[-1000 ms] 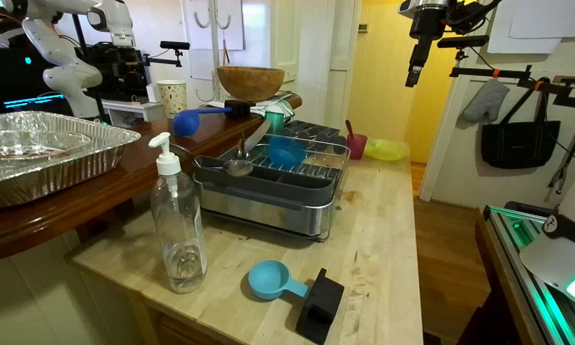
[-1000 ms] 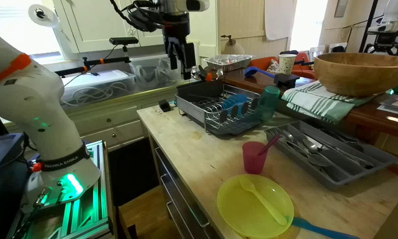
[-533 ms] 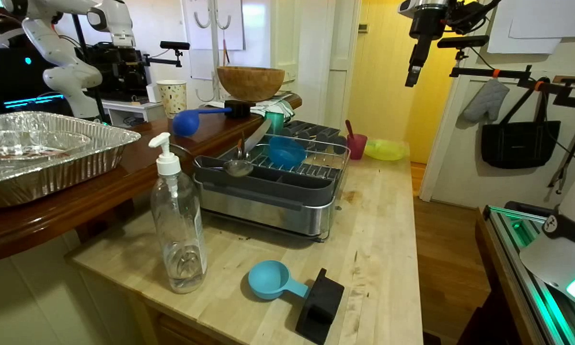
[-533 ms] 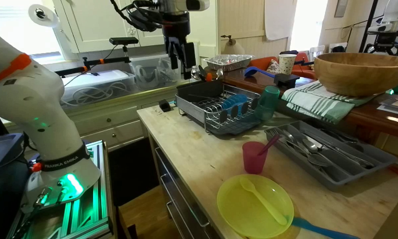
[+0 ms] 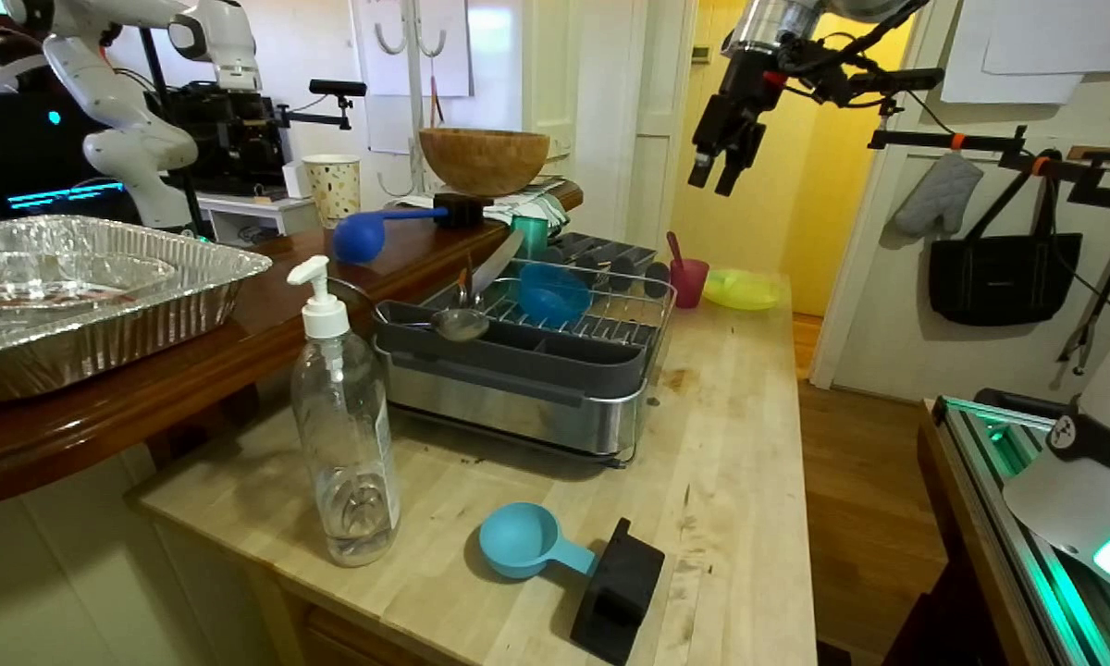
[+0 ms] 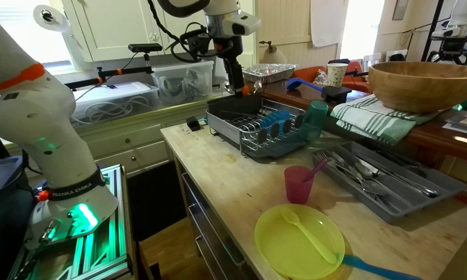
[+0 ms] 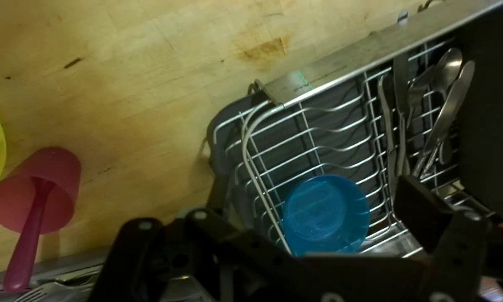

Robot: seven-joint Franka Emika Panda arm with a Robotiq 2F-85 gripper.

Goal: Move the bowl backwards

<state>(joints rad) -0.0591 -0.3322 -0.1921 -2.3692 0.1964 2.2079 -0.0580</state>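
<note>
A small round blue plastic bowl [image 5: 553, 294] sits in the wire dish rack [image 5: 509, 370]. It also shows in an exterior view [image 6: 275, 119] and, with its inside facing the camera, in the wrist view [image 7: 325, 212]. My gripper [image 5: 712, 181] is open and empty, with a gap between its fingers. It hangs above the rack, well over the bowl and not touching it. In an exterior view the gripper [image 6: 240, 87] is seen side-on near the rack's far end. In the wrist view the dark fingers hide the bowl's lower edge.
A turquoise scoop [image 5: 520, 538] with a black block and a pump bottle [image 5: 344, 462] stand before the rack. A pink cup [image 6: 297, 184], yellow plate [image 6: 280, 237] and cutlery tray [image 6: 397, 212] lie beyond it. A wooden bowl [image 6: 424, 87] stands on the raised counter.
My gripper has moved a little farther over the table by the rack. It has turned, and its fingers now show apart in a different exterior view. The bowl has not moved.
</note>
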